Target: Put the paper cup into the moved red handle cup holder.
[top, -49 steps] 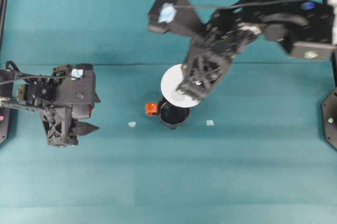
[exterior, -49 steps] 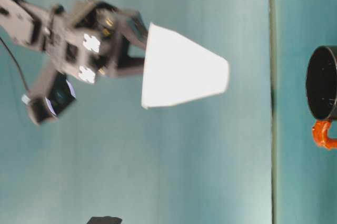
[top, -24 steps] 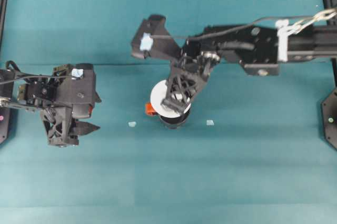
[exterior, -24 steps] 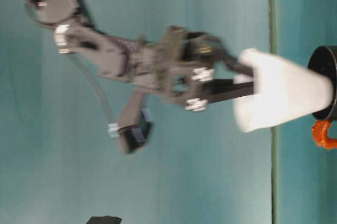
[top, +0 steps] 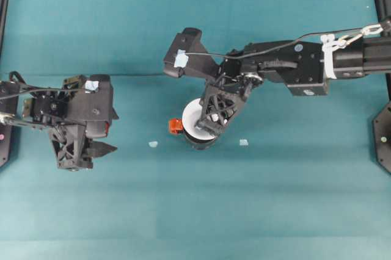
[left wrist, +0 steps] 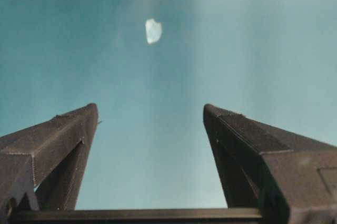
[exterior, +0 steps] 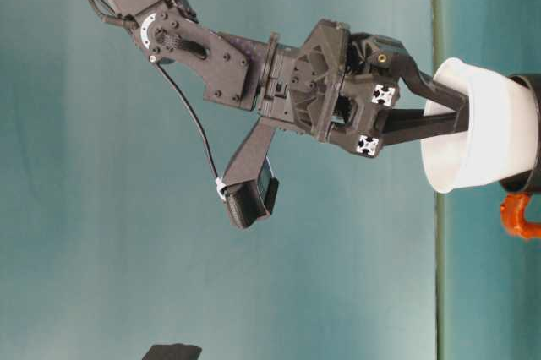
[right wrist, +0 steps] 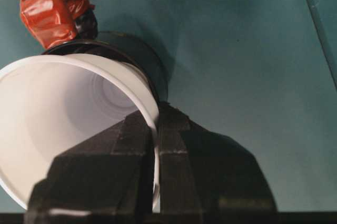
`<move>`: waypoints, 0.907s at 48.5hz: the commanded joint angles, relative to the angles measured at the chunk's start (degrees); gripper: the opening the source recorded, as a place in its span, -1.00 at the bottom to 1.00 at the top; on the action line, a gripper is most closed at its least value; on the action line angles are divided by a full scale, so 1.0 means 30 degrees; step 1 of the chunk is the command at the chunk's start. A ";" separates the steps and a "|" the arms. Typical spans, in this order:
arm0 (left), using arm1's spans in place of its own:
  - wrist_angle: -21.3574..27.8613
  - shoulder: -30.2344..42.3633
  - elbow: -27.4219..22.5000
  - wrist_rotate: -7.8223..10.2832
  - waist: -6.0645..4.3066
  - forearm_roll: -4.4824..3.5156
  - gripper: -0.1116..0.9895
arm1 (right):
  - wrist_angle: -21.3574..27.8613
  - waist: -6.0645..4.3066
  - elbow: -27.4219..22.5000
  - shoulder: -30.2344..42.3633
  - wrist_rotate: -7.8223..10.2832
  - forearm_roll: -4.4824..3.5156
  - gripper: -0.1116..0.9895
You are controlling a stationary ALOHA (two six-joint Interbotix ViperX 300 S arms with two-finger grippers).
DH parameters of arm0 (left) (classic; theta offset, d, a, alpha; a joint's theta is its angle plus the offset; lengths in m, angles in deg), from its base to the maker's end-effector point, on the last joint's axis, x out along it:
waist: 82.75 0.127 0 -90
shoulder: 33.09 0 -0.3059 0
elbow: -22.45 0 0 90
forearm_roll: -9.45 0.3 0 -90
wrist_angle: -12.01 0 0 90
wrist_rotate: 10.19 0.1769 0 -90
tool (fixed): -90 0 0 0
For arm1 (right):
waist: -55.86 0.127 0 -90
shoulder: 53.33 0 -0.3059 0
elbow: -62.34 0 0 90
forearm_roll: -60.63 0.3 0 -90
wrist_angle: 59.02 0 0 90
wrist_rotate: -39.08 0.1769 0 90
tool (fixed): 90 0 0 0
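Observation:
The white paper cup leans with its narrow end inside the mouth of the black cup holder. The holder's red handle sticks out toward the left of the overhead view. My right gripper is shut on the cup's rim, one finger inside and one outside. My left gripper hovers over bare table far to the left, open, with nothing between its fingers.
Two small white scraps lie on the teal table, one left of the holder and one right of it. A seam runs across the table behind the holder.
My right arm carried the cup down and toward the holder; its base went from hanging above the table to sitting in the holder's mouth. The left arm stayed still.

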State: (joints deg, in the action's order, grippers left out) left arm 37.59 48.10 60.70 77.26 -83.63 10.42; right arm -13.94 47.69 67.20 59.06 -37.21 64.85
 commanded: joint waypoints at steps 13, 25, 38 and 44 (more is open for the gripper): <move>-0.0381 -0.0029 -0.0234 -0.0029 0.0000 0.0029 0.75 | -0.0059 0.0352 -0.0205 -0.0029 -0.0088 0.0117 -0.98; -0.0498 0.0029 -0.0234 -0.0029 0.0088 0.0029 0.75 | -0.0059 0.0557 -0.0352 -0.0029 -0.0088 0.0322 -0.85; -0.0527 0.0029 -0.0146 -0.0029 0.0088 0.0029 0.75 | 0.0205 0.0703 -0.0732 -0.0088 -0.0059 0.0439 -0.04; -0.0527 0.0029 -0.0117 -0.0029 0.0088 0.0029 0.75 | 0.0322 0.0732 -0.0996 -0.0117 -0.0059 0.0439 0.43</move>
State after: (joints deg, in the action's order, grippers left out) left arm 36.45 48.45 60.79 77.26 -83.36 10.42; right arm -13.06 49.62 65.62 59.41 -37.21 66.00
